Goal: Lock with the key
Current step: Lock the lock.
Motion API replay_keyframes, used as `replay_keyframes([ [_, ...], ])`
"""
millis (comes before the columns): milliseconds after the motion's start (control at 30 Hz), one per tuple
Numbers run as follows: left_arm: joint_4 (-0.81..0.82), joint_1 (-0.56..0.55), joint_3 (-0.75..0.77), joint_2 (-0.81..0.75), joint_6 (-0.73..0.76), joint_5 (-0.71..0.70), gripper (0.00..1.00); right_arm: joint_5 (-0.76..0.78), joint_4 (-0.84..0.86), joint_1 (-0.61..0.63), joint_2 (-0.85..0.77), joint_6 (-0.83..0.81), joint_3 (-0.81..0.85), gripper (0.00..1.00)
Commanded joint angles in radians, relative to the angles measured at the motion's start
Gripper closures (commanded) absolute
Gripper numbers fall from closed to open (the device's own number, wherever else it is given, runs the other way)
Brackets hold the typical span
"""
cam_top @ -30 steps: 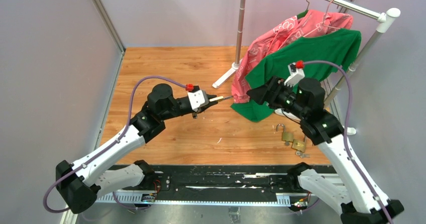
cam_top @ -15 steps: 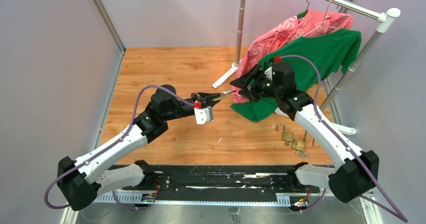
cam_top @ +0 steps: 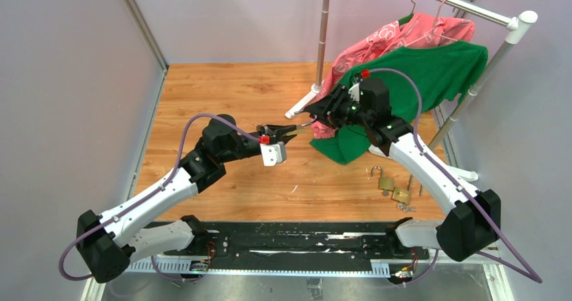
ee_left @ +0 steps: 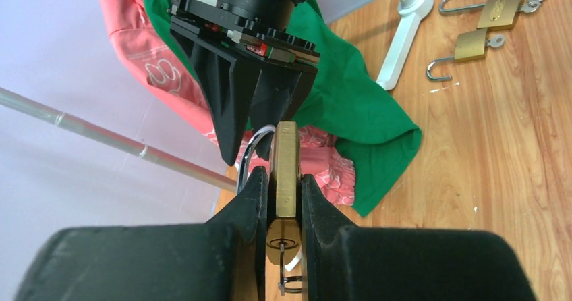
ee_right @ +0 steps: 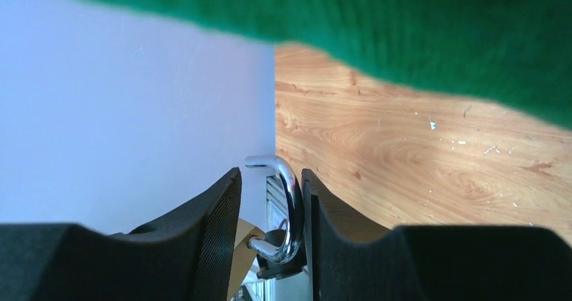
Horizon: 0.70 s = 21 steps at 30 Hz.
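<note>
My left gripper (cam_top: 286,130) is shut on a brass padlock (cam_top: 295,129) and holds it above the wooden floor, shackle pointing right. In the left wrist view (ee_left: 283,177) the padlock (ee_left: 287,146) stands edge-on between the fingers, with a key and ring (ee_left: 289,282) in its keyhole. My right gripper (cam_top: 317,117) is open around the steel shackle (ee_right: 290,200). In the right wrist view (ee_right: 271,183) the shackle lies against the right finger (ee_right: 324,213), and the left finger stands apart from it.
Two more brass padlocks (cam_top: 386,183) (cam_top: 401,196) with open shackles lie on the floor at the right. A clothes rack (cam_top: 512,24) holds a green shirt (cam_top: 425,68) and a pink garment (cam_top: 378,44) just behind my right gripper. Rack foot (cam_top: 300,104) is nearby.
My right arm swung left and brought its open jaws around the padlock's shackle. My left wrist rolled over with the padlock, then held still.
</note>
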Motion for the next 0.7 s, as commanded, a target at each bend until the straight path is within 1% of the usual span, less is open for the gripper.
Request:
replay_keyframes([
  [0, 0.121, -0.014, 0.049, -0.007, 0.002, -0.007, 1.00, -0.099, 0.032, 0.014, -0.009, 0.004, 0.039, 0.59],
  [67, 0.123, -0.014, 0.060, -0.002, -0.013, -0.048, 1.00, -0.124, 0.036, 0.010, -0.012, -0.008, 0.042, 0.63],
  [133, 0.131, -0.014, 0.075, 0.002, -0.073, -0.080, 1.00, -0.154, 0.060, 0.005, -0.023, -0.033, 0.049, 0.71],
  [167, 0.132, -0.013, 0.082, 0.003, -0.122, -0.098, 1.00, -0.167, 0.096, 0.005, -0.032, -0.059, 0.053, 0.76],
  [233, 0.127, -0.009, 0.101, 0.005, -0.254, -0.139, 1.00, -0.181, 0.089, 0.004, -0.061, -0.133, 0.066, 0.85],
  [333, 0.068, 0.005, 0.124, -0.012, -0.440, -0.083, 1.00, -0.207, 0.123, 0.005, -0.131, -0.258, 0.031, 0.99],
  [467, 0.015, 0.028, 0.146, -0.026, -0.714, 0.078, 1.00, -0.290, 0.282, 0.005, -0.274, -0.463, -0.106, 1.00],
  [500, 0.019, 0.038, 0.148, -0.024, -0.826, 0.130, 1.00, -0.301, 0.306, 0.005, -0.330, -0.511, -0.140, 1.00],
  [533, 0.026, 0.049, 0.150, -0.020, -0.880, 0.172, 1.00, -0.303, 0.328, 0.004, -0.372, -0.557, -0.173, 1.00],
  [567, 0.039, 0.059, 0.151, -0.014, -0.970, 0.217, 1.00, -0.307, 0.343, 0.005, -0.414, -0.597, -0.201, 1.00],
  [600, 0.050, 0.066, 0.154, -0.008, -1.022, 0.247, 1.00, -0.312, 0.361, 0.005, -0.450, -0.632, -0.226, 1.00],
  [667, 0.047, 0.074, 0.161, 0.003, -1.064, 0.246, 1.00, -0.344, 0.406, 0.005, -0.510, -0.669, -0.265, 1.00],
])
